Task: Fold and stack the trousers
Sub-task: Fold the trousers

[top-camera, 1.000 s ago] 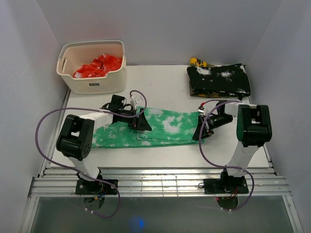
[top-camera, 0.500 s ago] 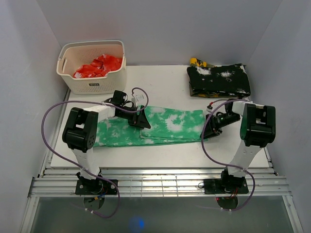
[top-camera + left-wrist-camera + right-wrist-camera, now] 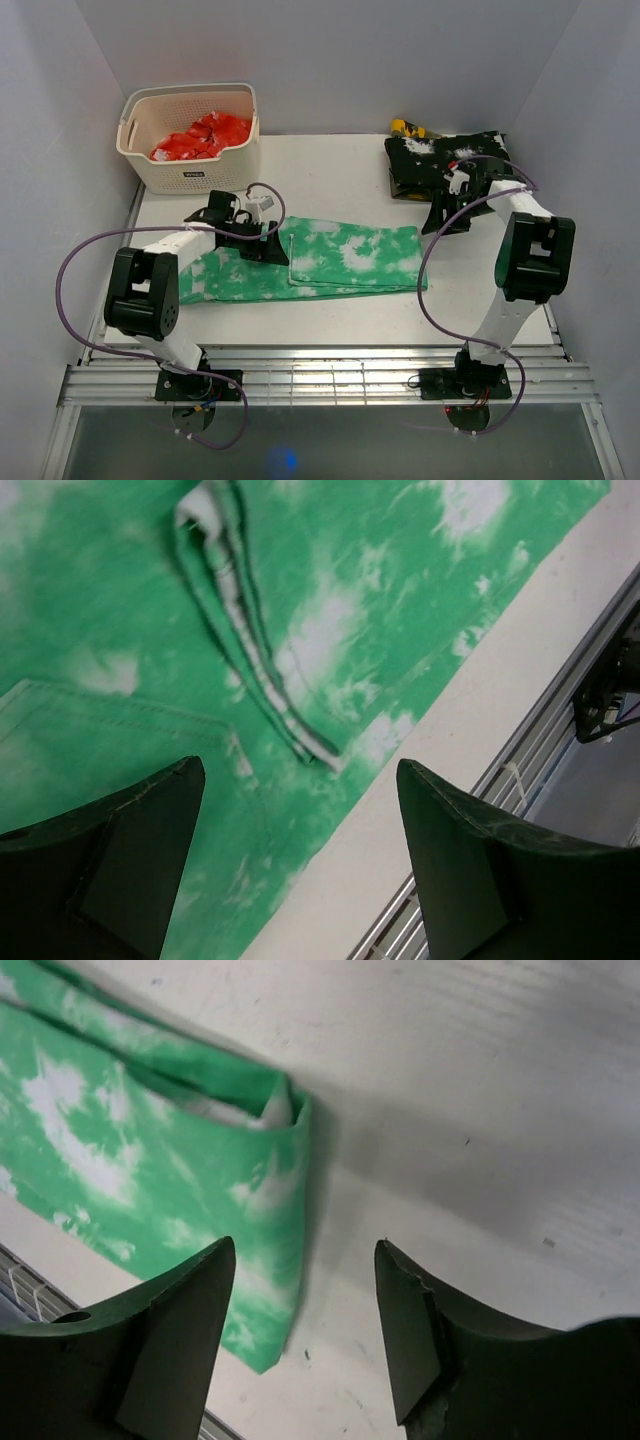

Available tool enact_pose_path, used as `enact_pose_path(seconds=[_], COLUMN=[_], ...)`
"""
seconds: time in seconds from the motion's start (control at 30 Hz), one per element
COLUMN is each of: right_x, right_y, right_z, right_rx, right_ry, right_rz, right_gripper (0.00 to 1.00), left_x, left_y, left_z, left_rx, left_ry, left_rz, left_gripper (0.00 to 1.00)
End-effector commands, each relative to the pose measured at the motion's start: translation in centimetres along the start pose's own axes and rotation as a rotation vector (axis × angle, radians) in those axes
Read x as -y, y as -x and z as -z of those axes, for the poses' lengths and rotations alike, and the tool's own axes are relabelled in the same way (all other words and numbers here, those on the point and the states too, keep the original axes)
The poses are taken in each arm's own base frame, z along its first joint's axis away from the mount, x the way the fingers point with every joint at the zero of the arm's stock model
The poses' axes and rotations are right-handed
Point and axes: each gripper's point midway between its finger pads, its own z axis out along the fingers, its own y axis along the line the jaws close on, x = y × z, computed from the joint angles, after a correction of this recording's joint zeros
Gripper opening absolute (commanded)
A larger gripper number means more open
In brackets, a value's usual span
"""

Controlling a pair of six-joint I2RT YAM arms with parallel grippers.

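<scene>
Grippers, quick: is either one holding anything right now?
Left gripper: open, empty, above the trousers.
Right gripper: open, empty, above the table.

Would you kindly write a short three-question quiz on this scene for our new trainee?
1. True or false: the left hand and the right hand are both open.
2. Fill in: the black speckled garment lies at the table's far ____ corner, beyond the trousers.
3. What lies in the basket? A. the trousers B. the red cloth C. the black speckled garment
Key: 1 true; 2 right; 3 B.
</scene>
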Motion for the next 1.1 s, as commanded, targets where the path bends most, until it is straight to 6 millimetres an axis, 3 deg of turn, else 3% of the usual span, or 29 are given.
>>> enact_pose_path(seconds=[0.0, 0.1, 0.2, 0.37, 0.6, 0.77, 0.83, 0.9, 1.0, 1.03, 1.07], right_x=[1.7, 1.1, -0.2, -0.1, 1.6, 2.7, 2.8, 2.1, 0.9, 0.9, 0.7], right_y=[1.3, 0.2, 0.0, -0.5, -0.3, 1.1, 2.0, 1.1, -1.4, -3.8, -4.7], right_z=[-2.1, -4.8, -5.4, -6.8, -7.3, -5.8, -4.6, -3.4, -2.2, -2.6, -2.6], right_rx=[-0.008, -0.063, -0.077, -0.087, -0.080, -0.047, -0.023, -0.050, -0.084, -0.132, -0.147], right_ry=[0.003, 0.139, 0.254, 0.301, 0.234, 0.213, 0.199, 0.200, 0.192, 0.184, 0.179], right_rz=[-0.080, -0.152, -0.186, -0.206, -0.214, -0.206, -0.177, -0.182, -0.179, -0.207, -0.206], right_gripper=[0.64, 0.67, 0.67, 0.65, 0.08, 0.09, 0.29, 0.59, 0.61, 0.61, 0.61], left_x=[-2.1, -3.0, -3.7, -4.8, -6.3, -7.5, -7.1, -6.4, -5.6, -5.3, -5.1], left_y=[-0.3, 0.0, 0.1, -0.9, -1.9, -2.0, -1.8, -1.3, -0.3, 0.1, 0.4], left_z=[0.9, 1.6, 2.3, 2.3, 2.3, 3.1, 3.3, 3.6, 4.4, 4.9, 5.3], left_rx=[0.010, 0.024, 0.043, 0.035, 0.028, 0.042, 0.053, 0.068, 0.105, 0.123, 0.135], left_ry=[0.058, 0.059, 0.055, 0.068, 0.079, 0.093, 0.075, 0.055, 0.038, 0.038, 0.037], left_rz=[0.050, 0.083, 0.102, 0.117, 0.169, 0.199, 0.190, 0.174, 0.156, 0.146, 0.147], left_gripper=[0.88, 0.88, 0.88, 0.88, 0.88, 0.84, 0.84, 0.85, 0.86, 0.86, 0.86])
